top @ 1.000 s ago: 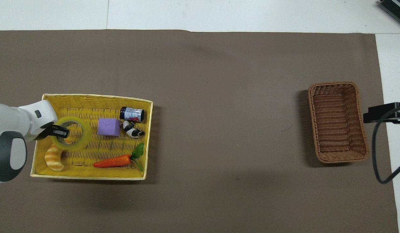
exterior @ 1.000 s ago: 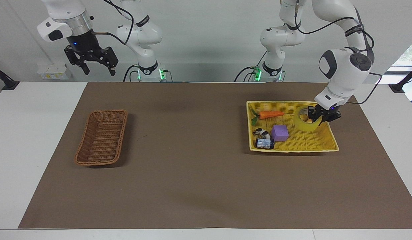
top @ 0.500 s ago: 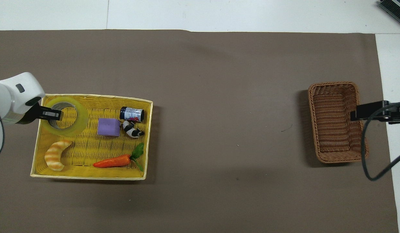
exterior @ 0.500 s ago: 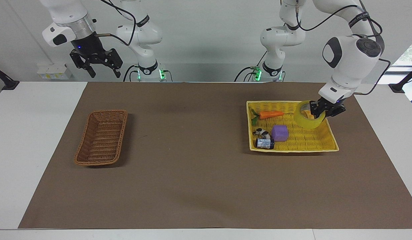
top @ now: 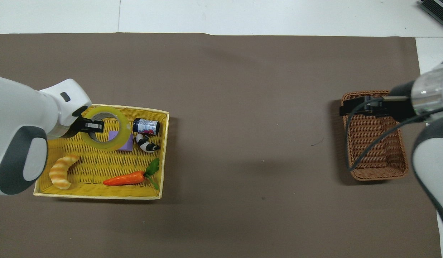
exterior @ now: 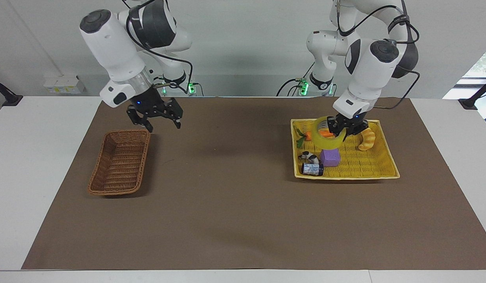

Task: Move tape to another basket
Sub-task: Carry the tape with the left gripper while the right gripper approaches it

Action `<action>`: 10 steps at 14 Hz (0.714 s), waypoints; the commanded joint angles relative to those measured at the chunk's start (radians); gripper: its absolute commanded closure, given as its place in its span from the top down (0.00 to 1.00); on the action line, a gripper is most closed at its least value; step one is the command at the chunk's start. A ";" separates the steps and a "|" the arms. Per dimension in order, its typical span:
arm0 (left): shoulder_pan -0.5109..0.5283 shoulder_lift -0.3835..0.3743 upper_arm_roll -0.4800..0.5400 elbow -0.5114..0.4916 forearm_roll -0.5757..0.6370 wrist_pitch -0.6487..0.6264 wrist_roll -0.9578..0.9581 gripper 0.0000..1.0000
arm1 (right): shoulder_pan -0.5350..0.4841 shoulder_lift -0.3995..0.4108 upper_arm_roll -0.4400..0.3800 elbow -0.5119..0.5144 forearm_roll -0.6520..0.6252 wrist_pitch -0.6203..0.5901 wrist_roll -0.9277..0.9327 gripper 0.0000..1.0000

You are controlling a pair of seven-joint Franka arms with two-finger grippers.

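Note:
My left gripper [exterior: 347, 131] is shut on the rim of the yellow tape roll [exterior: 326, 144] and holds it in the air over the yellow tray [exterior: 345, 177]. In the overhead view the left gripper [top: 96, 125] and the tape [top: 125, 129] are over the purple block [top: 127, 146]. The dark brown wicker basket [exterior: 117, 191] lies empty toward the right arm's end of the table, as the overhead view [top: 379, 175] also shows. My right gripper [exterior: 158, 118] is open and empty in the air by that basket's rim [top: 352, 107].
In the yellow tray [top: 99, 195] lie a carrot toy [top: 124, 178], a striped croissant toy [top: 60, 172], a small can [top: 147, 126] and a black-and-white toy [top: 147, 142]. A brown mat covers the table between tray and basket.
My left gripper has lifted the tape off the croissant toy and carried it toward the table's middle, over the purple block. My right arm has swung down to the brown basket.

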State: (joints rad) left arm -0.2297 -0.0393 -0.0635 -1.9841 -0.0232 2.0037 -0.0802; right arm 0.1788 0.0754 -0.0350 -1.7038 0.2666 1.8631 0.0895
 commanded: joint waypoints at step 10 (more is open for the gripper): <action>-0.223 0.015 0.013 0.027 -0.395 0.094 -0.136 0.00 | 0.172 0.073 0.001 -0.049 0.356 0.160 0.158 1.00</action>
State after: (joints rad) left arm -0.4172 -0.0375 -0.0650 -1.9685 -0.3632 2.0485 -0.2021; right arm 0.3552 0.1819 -0.0337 -1.7058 0.5774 2.0063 0.2542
